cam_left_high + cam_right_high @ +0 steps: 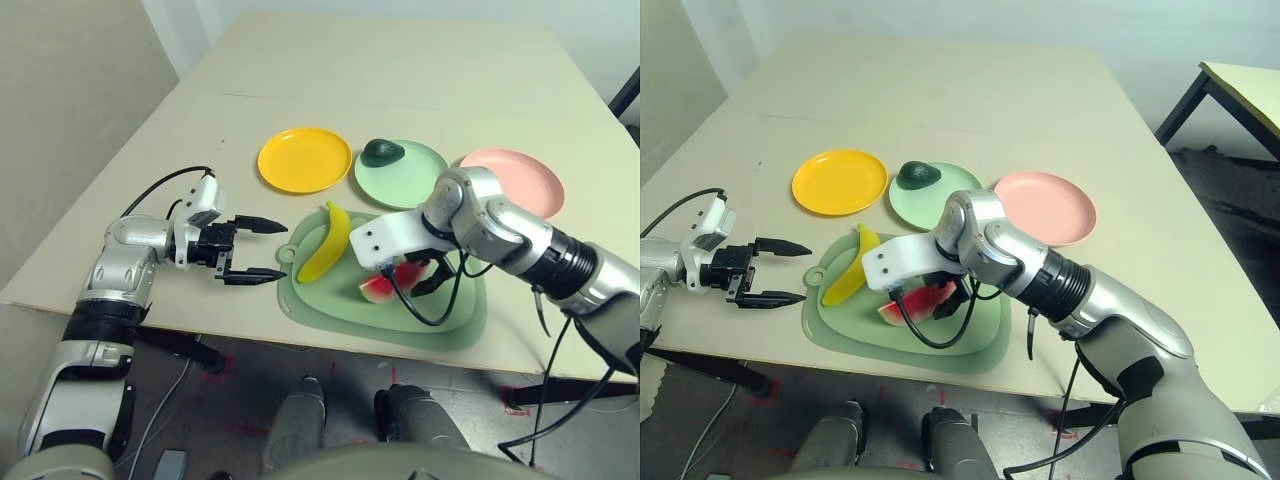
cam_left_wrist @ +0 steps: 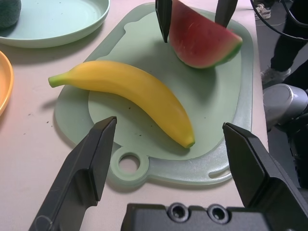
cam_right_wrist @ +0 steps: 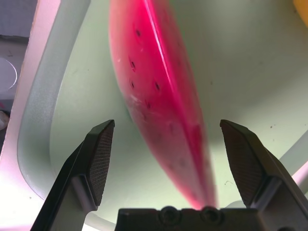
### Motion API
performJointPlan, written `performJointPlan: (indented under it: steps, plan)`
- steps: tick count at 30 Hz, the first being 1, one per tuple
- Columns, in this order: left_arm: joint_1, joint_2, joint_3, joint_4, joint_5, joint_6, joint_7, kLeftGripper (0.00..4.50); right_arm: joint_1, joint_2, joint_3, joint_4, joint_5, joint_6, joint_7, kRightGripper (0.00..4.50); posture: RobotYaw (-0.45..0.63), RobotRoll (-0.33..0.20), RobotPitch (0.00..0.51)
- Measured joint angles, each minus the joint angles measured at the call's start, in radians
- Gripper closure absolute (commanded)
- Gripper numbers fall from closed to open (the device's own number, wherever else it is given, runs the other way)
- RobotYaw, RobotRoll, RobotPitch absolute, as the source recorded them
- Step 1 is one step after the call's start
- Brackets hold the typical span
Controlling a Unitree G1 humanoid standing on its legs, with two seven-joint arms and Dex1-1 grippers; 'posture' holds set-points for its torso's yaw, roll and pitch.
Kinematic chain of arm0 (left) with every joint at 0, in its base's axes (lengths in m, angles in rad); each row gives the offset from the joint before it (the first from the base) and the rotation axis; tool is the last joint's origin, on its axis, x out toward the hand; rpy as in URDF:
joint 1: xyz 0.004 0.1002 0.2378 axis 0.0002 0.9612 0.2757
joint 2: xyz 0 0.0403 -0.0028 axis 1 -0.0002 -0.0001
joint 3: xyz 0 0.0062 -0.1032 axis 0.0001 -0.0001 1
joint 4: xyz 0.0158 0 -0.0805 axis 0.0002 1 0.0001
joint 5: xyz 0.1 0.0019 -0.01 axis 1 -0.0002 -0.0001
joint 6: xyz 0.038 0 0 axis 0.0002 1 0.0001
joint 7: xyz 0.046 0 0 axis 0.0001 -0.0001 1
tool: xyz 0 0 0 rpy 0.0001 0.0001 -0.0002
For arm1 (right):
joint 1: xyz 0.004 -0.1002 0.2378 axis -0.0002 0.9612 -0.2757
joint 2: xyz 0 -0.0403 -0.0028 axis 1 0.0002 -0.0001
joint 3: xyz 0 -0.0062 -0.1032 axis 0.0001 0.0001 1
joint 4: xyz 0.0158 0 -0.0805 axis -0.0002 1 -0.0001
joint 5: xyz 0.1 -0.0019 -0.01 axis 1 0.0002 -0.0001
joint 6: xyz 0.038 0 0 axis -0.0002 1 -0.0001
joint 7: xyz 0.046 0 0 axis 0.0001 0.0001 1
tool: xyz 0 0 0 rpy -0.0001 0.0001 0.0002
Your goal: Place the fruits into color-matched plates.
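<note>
A yellow banana and a red watermelon wedge with green rind lie on the green cutting mat. The dark green avocado rests on the mint green plate. On either side of that plate stand the yellow-orange plate and the pink plate, both bare. My right gripper is down over the watermelon, open, with one finger on each side and gaps showing between pads and fruit. My left gripper is open just left of the mat, pointing at the banana.
The three plates line up behind the mat in the middle of the beige table. The mat lies close to the table's near edge. A black cable from my right wrist loops over the mat. Bare tabletop stretches behind the plates.
</note>
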Motion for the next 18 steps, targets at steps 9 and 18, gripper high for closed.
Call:
performJointPlan:
  steps: [9, 18]
  plan:
    - [0.001, 0.001, 0.000, 0.005, 0.000, -0.011, 0.003, 0.00, 0.009, -0.006, 0.000, 0.005, -0.002, -0.037, 0.014, 1.72, 0.04, 0.000, 0.128]
    - [0.000, 0.001, 0.001, 0.008, 0.000, -0.014, 0.004, 0.00, 0.013, -0.025, -0.013, -0.008, -0.003, -0.045, 0.020, 2.78, 0.03, 0.000, 0.124]
